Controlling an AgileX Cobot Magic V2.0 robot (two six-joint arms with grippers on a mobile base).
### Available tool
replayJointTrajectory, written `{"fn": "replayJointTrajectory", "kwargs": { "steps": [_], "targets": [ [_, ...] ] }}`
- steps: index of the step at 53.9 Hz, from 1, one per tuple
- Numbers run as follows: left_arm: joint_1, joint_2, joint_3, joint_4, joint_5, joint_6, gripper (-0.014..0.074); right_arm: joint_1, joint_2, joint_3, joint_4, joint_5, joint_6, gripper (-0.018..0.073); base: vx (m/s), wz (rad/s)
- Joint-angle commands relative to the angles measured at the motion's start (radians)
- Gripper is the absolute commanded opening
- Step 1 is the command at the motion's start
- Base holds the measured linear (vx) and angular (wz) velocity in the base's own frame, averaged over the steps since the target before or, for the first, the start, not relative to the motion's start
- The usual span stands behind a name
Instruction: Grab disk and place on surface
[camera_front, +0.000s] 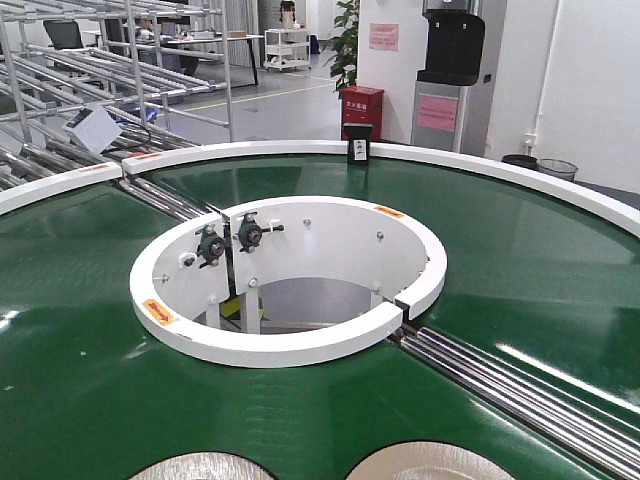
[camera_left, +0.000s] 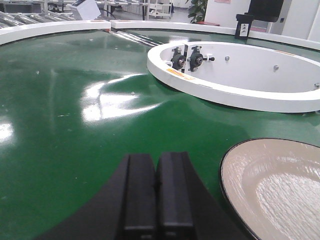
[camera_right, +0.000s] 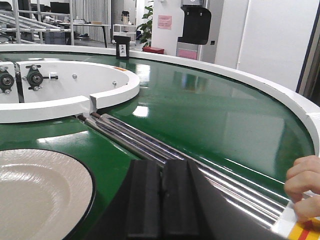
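Two disks, pale beige plates with dark rims, lie on the green conveyor belt (camera_front: 90, 330) at the near edge of the front view: one on the left (camera_front: 200, 467), one on the right (camera_front: 430, 462). In the left wrist view my left gripper (camera_left: 156, 165) is shut with nothing in it, just above the belt, and a plate (camera_left: 280, 185) lies apart to its right. My right gripper (camera_right: 161, 172) is likewise shut and empty, with a plate (camera_right: 35, 195) to its left. The dark metal tabletop is out of view. Neither gripper shows in the front view.
A white inner ring (camera_front: 290, 345) with bearing blocks (camera_front: 230, 238) stands mid-belt. Steel rollers (camera_right: 165, 147) cross the belt just beyond my right gripper. A white outer rim (camera_right: 295, 102) bounds the belt. A person's hand (camera_right: 302, 187) rests at the rim on the right.
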Motion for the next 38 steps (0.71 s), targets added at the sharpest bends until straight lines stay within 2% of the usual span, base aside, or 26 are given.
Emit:
{"fn": "replayJointTrajectory", "kwargs": {
  "steps": [1,38],
  "targets": [
    [-0.005,-0.002,-0.021,-0.009,-0.081,-0.007,-0.0007,-0.004,-0.009,0.008,-0.012,-0.085,0.000,-0.0008,0.00,0.00],
    [-0.006,-0.002,-0.021,-0.009,-0.081,-0.007,-0.0007,-0.004,-0.009,0.008,-0.012,-0.085,0.000,-0.0008,0.00,0.00]
  ]
}}
